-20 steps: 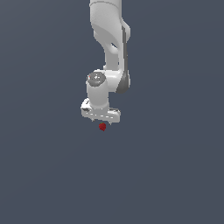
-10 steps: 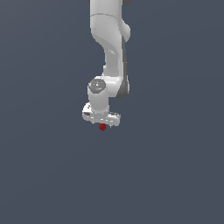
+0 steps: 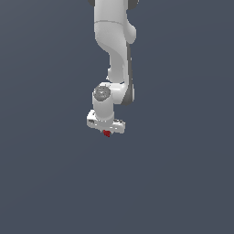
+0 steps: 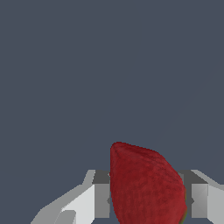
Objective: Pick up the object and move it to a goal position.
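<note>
The object is a small dark red strawberry-like lump [image 3: 107,133] that shows just under the white gripper [image 3: 106,131] in the exterior view. In the wrist view the strawberry [image 4: 146,186] fills the space between the two grey fingers [image 4: 101,199], which press on both its sides, with a sliver of green at its lower edge. The gripper is shut on it and holds it on the plain dark grey ground. The fingertips are hidden behind the hand in the exterior view.
The white arm [image 3: 116,50] comes down from the top of the exterior view. All around is a flat dark grey surface [image 3: 183,183] with nothing else showing.
The arm and gripper have drifted slightly down in the exterior view, with the strawberry now held.
</note>
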